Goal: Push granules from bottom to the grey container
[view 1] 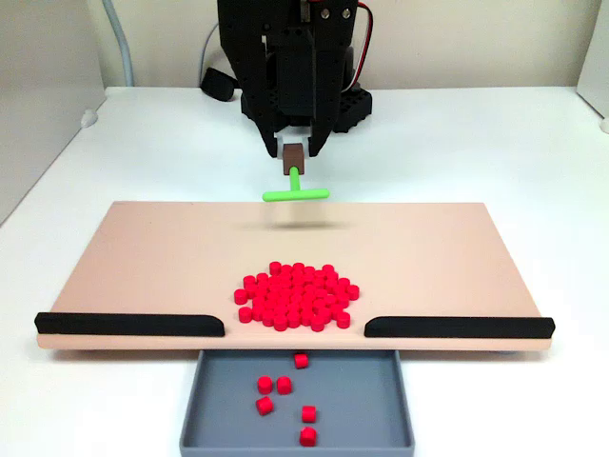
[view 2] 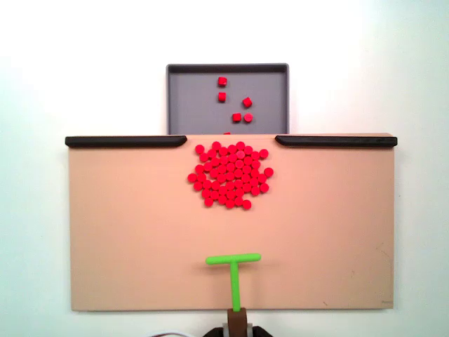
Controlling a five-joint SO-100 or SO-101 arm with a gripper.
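Clustering before the grey container [view 2: 189, 105], granules [view 2: 229, 175] on beige board [view 2: 126, 232].

One fixed view looks low across the bench [view 1: 495, 152] toward the arm; another looks straight down. Both share the beige board [view 1: 152, 257] [view 2: 126, 232].
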